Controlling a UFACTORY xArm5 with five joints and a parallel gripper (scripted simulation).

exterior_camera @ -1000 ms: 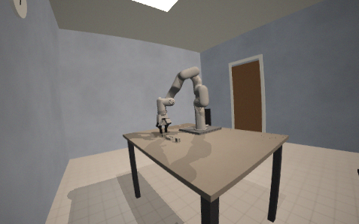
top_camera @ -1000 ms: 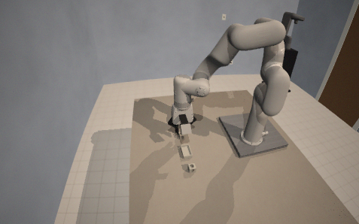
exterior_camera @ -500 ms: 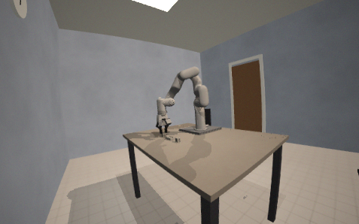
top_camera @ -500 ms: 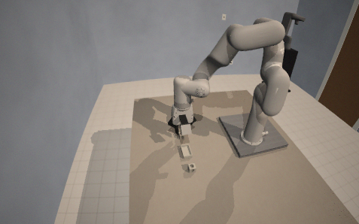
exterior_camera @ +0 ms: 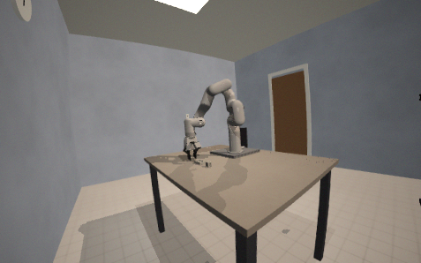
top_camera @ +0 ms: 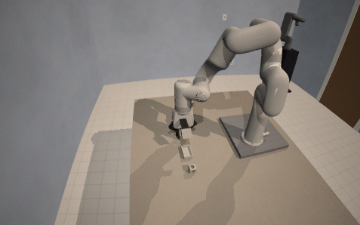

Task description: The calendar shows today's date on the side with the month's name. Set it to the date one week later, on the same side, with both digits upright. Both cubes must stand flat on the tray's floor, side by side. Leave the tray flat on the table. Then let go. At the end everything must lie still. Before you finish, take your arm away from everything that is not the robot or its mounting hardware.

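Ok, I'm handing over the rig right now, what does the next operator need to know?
Gripper: half open, low, just behind the tray. A pale block at its tips may be the second cube; no firm grip shows.
Tray: flat on the table, looks empty.
One cube: on the table in front of the tray.
Done: nothing set.
Left: both cubes into the tray side by side, new date upright, release.
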